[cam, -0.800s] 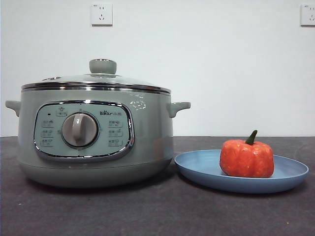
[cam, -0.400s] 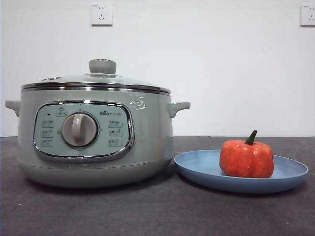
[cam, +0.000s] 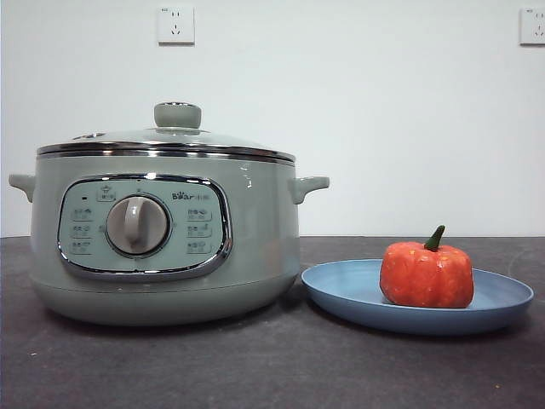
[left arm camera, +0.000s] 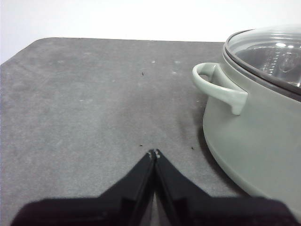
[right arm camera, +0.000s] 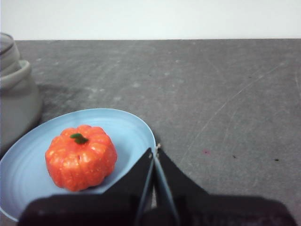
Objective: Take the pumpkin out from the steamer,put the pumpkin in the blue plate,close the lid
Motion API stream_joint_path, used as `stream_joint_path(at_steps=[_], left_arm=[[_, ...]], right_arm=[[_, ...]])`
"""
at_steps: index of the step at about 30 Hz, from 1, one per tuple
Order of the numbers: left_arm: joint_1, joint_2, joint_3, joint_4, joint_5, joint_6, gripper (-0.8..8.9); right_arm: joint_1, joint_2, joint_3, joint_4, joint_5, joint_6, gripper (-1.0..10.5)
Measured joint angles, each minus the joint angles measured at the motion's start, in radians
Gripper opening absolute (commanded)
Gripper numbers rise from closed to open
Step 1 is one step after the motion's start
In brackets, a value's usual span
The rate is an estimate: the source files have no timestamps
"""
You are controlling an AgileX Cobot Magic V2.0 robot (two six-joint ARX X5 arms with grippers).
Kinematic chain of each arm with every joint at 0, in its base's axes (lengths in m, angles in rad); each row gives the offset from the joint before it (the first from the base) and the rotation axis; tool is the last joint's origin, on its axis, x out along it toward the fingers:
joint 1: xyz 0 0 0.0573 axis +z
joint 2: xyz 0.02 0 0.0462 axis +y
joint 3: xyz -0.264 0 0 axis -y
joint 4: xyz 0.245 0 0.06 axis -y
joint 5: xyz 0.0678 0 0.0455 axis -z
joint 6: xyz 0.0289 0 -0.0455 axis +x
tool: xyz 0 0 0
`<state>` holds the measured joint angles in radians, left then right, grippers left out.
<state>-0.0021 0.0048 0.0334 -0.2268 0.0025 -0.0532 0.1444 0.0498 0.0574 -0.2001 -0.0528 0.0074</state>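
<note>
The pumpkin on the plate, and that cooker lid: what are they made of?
The pumpkin looks like a painted foam or plastic toy: mottled orange-red skin, slightly glossy, not real rind. The blue plate under it seems matte plastic, evenly coloured. The lid appears to be clear glass with a shiny steel rim and a pale green knob, probably plastic.

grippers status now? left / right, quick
Left gripper: shut, empty, over bare table beside the steamer.
Right gripper: shut, empty, by the blue plate with the pumpkin.
</note>
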Motion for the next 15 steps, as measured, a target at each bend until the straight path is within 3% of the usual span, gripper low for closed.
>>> stream_joint_path(at_steps=[15], left_arm=[[0.000, 0.000, 0.000, 0.000, 0.000, 0.000, -0.03]], right_arm=[[0.000, -0.021, -0.034, 0.013, 0.001, 0.015, -0.2]])
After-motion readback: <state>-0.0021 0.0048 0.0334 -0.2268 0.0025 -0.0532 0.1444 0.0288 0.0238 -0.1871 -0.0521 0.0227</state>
